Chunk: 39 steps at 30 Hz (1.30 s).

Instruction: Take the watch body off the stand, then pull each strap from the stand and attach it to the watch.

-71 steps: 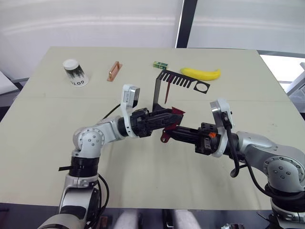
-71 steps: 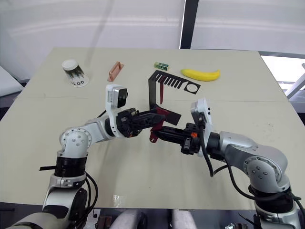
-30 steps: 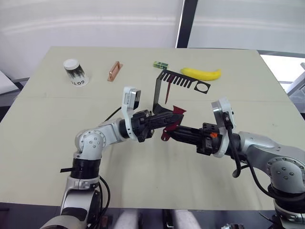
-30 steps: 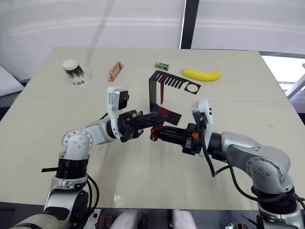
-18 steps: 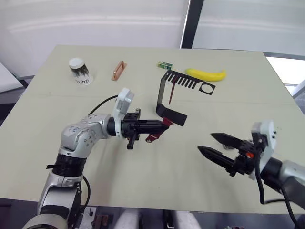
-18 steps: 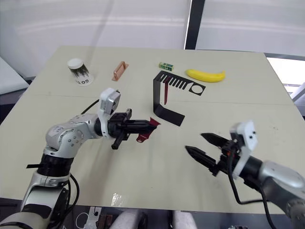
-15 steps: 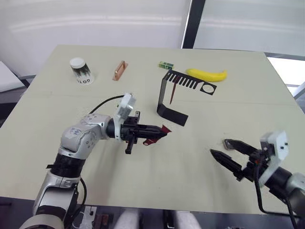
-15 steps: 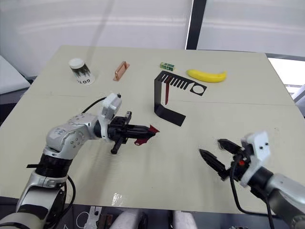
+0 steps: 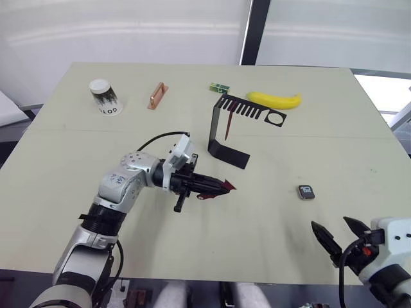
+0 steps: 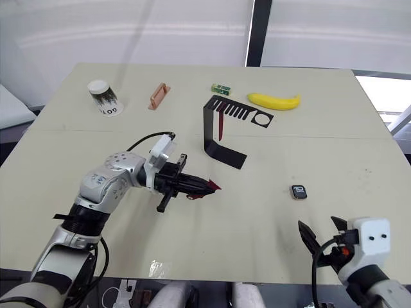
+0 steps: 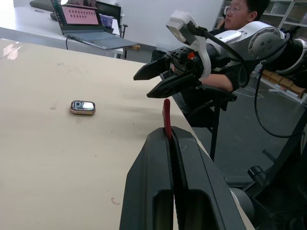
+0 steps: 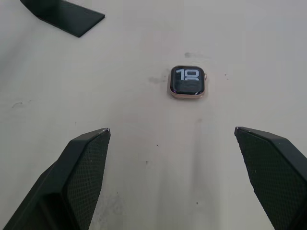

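Observation:
The watch body (image 9: 306, 192) lies flat on the table, right of the middle, with its dark screen (image 12: 188, 81) facing up. The black stand (image 9: 213, 128) stands behind the middle, and one maroon strap (image 9: 228, 126) hangs from its slotted top arm. My left gripper (image 9: 215, 185) is shut on the other strap (image 11: 166, 117), low over the table in front of the stand's foot and pointing right. My right gripper (image 9: 334, 227) stands open with nothing in it at the near right edge, a short way in front of the watch body.
Along the far side of the table are a paper cup (image 9: 103, 96), a copper bar (image 9: 155, 95), a small green block (image 9: 216, 87) and a banana (image 9: 275, 99). A person (image 11: 240, 14) sits beyond the table's right side.
The two grippers parted. My right gripper opened and drew back to the near right edge, and the watch body now lies on the table. My left gripper lowered its strap toward the table.

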### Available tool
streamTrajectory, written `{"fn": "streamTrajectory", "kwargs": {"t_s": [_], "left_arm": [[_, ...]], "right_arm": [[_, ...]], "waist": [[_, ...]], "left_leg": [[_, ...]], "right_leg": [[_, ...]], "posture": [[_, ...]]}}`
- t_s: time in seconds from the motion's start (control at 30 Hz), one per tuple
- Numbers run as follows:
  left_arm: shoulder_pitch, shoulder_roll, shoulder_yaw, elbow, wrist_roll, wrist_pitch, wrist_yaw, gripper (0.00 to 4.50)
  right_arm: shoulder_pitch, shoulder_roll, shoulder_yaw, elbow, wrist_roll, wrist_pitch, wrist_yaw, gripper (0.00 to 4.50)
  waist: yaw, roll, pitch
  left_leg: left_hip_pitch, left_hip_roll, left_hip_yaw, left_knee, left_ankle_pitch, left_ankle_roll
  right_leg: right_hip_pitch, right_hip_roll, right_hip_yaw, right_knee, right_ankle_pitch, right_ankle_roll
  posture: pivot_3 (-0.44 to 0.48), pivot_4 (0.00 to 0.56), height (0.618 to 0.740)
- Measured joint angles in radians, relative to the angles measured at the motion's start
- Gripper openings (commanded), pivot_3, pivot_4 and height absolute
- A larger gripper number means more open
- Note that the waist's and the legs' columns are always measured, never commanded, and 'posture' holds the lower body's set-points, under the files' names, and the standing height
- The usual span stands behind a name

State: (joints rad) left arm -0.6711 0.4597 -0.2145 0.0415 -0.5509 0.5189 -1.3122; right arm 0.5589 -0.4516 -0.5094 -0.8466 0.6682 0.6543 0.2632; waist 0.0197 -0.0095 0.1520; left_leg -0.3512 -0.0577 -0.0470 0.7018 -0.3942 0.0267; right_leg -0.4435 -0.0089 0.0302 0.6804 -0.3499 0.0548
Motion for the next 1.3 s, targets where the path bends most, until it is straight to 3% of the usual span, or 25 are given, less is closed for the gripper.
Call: {"fn": "streamTrajectory", "kwargs": {"t_s": [0.4, 1.07, 1.17, 1.27, 1.3], "left_arm": [[0.049, 0.004, 0.015, -0.078, 0.003, 0.027, 0.051, 0.0], [0.075, 0.011, 0.033, -0.147, 0.0, 0.062, 0.11, 0.0], [0.075, 0.007, 0.033, -0.147, 0.0, 0.062, 0.113, 0.0], [0.075, 0.005, 0.033, -0.147, 0.0, 0.062, 0.118, 0.0], [0.075, 0.004, 0.033, -0.147, 0.0, 0.062, 0.119, 0.0]], "right_arm": [[-0.283, 0.027, 0.162, 0.273, -0.202, -0.002, -0.071, 4.4], [-0.417, 0.117, 0.218, 0.367, -0.287, -0.02, -0.084, 4.4], [-0.424, 0.121, 0.217, 0.374, -0.296, -0.019, -0.097, 3.59], [-0.428, 0.123, 0.21, 0.377, -0.306, -0.015, -0.112, 2.22], [-0.428, 0.124, 0.21, 0.377, -0.308, -0.014, -0.114, 2.22]], "waist": [[0.003, 0.001, 0.0], [-0.002, 0.001, 0.0], [-0.002, 0.001, -0.001], [-0.003, 0.001, -0.001], [-0.004, 0.001, -0.001]], "left_leg": [[0.0, 0.0, 0.0, 0.0, 0.0, 0.0], [0.0, 0.0, 0.0, 0.002, 0.0, 0.0], [0.0, 0.0, 0.0, 0.002, 0.0, 0.0], [0.0, 0.0, 0.0, 0.002, 0.0, 0.0], [0.0, 0.0, 0.0, 0.002, 0.0, 0.0]], "right_leg": [[-0.001, 0.0, -0.001, 0.002, 0.0, 0.0], [-0.001, 0.0, -0.001, 0.003, 0.0, 0.0], [-0.001, 0.0, -0.001, 0.003, 0.0, 0.0], [-0.001, 0.0, -0.001, 0.003, 0.0, 0.0], [-0.001, 0.0, -0.001, 0.003, 0.0, 0.0]], "posture": [[0.0, 0.15, 0.74], [0.0, 0.15, 0.74], [0.0, 0.15, 0.74], [0.0, 0.15, 0.74], [0.0, 0.15, 0.74]]}}
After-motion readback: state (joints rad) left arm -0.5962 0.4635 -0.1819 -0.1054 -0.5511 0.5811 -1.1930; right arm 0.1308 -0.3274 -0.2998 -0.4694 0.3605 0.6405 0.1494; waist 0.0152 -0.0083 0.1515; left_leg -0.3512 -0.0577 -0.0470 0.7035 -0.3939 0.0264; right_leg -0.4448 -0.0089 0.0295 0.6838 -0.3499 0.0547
